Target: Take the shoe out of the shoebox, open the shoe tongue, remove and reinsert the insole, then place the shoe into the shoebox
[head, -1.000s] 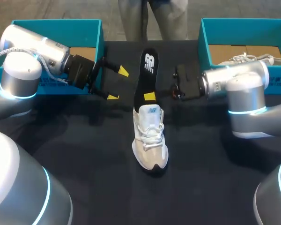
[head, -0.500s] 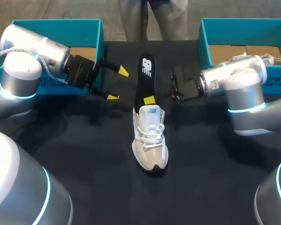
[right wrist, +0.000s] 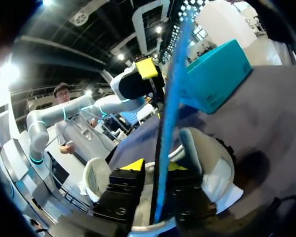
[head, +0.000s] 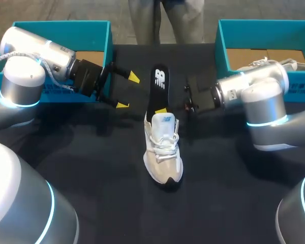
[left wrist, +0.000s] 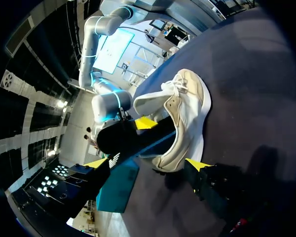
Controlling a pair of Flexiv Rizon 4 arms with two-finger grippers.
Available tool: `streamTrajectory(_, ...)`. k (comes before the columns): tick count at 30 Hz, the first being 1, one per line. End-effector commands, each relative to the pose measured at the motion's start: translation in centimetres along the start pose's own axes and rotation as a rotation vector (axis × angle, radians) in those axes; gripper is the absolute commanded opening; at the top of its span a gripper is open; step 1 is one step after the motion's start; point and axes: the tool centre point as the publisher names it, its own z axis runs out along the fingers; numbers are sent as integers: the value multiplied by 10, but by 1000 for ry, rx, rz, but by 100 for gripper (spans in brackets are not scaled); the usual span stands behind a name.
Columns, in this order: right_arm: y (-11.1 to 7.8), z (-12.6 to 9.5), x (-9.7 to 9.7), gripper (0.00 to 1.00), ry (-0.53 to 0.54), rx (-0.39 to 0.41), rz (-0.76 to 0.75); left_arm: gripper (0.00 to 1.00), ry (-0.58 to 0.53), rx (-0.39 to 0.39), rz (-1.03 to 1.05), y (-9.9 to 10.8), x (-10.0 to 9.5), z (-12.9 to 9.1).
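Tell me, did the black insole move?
Yes. Now between the loosened fingers of the right gripper, the insole has slid deeper into the shoe, which has stayed put.

Left end effector (left wrist: 147, 164) spread; shoe (left wrist: 185, 111), insole (left wrist: 155, 138) ahead.

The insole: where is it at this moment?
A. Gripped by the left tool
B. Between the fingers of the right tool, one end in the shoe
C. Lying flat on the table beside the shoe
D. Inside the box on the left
B: the right tool has both fingers slightly open around the insole, which stands up out of the shoe with its lower end inside the opening.
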Motion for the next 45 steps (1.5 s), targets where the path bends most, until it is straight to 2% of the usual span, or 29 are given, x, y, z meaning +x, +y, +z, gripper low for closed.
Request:
streamTrajectory(1,11,-5,9,37,-18,14,-12,100,1,-3,0,-1,0,1)
streamTrajectory(5,17,-9,10,35,-28,19,-22,100,1,-3,0,-1,0,1)
streamTrajectory(9,21,-11,7,26,-35,32,-28,100,1,-3,0,-1,0,1)
streamTrajectory(11,21,-10,4,4,-34,48,-18,100,1,-3,0,-1,0,1)
streamTrajectory(12,20,-9,2,0,-30,53,-13,100,1,-3,0,-1,0,1)
streamTrajectory(24,3,-2,-2,0,-12,116,46,100,1,-3,0,-1,0,1)
streamTrajectory(30,-12,-1,0,0,0,120,77,100,1,-3,0,-1,0,1)
streamTrajectory(36,-16,1,4,0,6,116,81,100,1,-3,0,-1,0,1)
streamTrajectory(38,-11,-1,5,19,-1,114,68,100,1,-3,0,-1,0,1)
streamTrajectory(45,7,-4,11,24,-14,122,11,100,1,-3,0,-1,0,1)
